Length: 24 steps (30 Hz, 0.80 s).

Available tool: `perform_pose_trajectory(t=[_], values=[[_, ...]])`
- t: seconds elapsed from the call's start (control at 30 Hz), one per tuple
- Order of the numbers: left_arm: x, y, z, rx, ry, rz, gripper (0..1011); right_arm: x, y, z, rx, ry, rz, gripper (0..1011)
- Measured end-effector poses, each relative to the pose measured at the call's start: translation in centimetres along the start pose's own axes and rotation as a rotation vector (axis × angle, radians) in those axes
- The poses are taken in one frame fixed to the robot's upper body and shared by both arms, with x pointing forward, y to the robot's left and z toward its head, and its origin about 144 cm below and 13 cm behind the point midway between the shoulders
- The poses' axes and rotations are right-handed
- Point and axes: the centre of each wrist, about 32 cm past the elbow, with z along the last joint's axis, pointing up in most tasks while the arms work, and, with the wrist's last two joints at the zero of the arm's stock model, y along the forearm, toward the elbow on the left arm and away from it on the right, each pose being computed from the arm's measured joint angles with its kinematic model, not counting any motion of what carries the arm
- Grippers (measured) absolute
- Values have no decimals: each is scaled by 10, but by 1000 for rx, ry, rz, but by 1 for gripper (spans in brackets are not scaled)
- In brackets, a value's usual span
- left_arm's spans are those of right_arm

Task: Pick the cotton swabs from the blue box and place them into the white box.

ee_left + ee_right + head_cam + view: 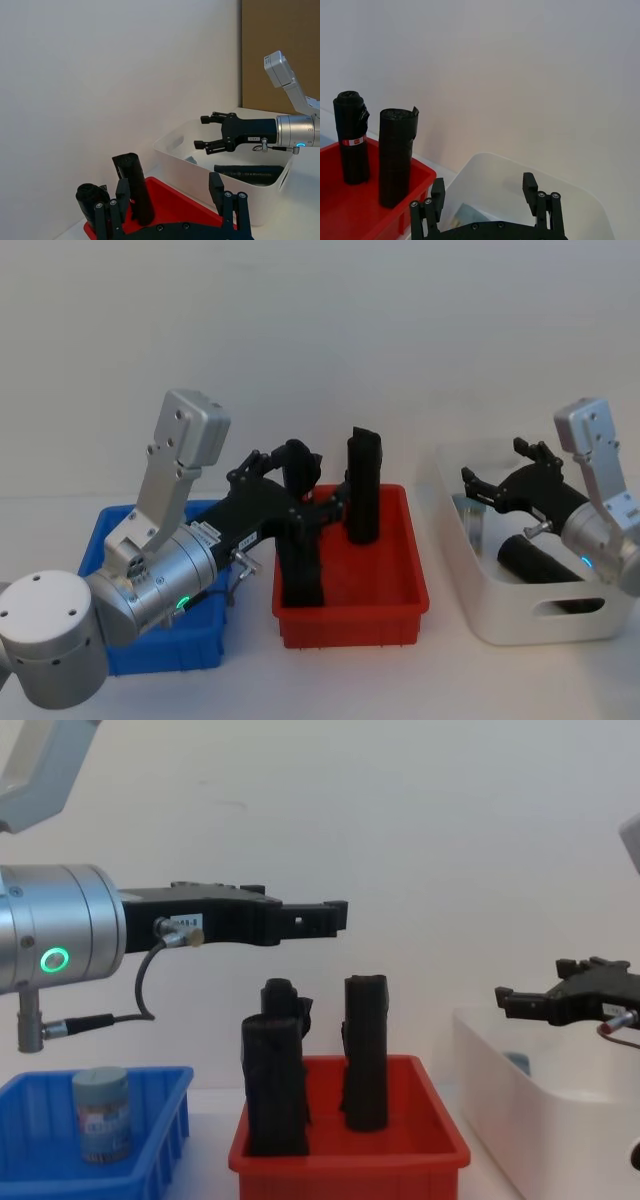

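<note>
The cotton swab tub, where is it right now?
In the chest view the cotton swab tub stands upright in the blue box at the robot's left, below the open left gripper and beside the red bin.

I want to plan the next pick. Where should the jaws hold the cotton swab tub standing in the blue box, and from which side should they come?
Probably from above: the cotton swab tub stands upright in the blue box, whose walls cover its lower part. Close the jaws across the round body just under the lid, which rises above the rim. The left gripper, open and raised over the red bin, is nearer.
</note>
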Motion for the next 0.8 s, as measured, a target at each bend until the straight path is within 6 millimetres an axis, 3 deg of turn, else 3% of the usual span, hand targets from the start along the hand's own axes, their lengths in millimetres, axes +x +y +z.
perform_pose_trajectory(t=[0.1, 0.8], values=[[0, 0, 0, 0, 0, 0, 1003, 0, 1, 0, 0, -1, 0, 1001], [0, 0, 0, 0, 0, 0, 1003, 1, 3, 1, 4, -3, 1, 1002]])
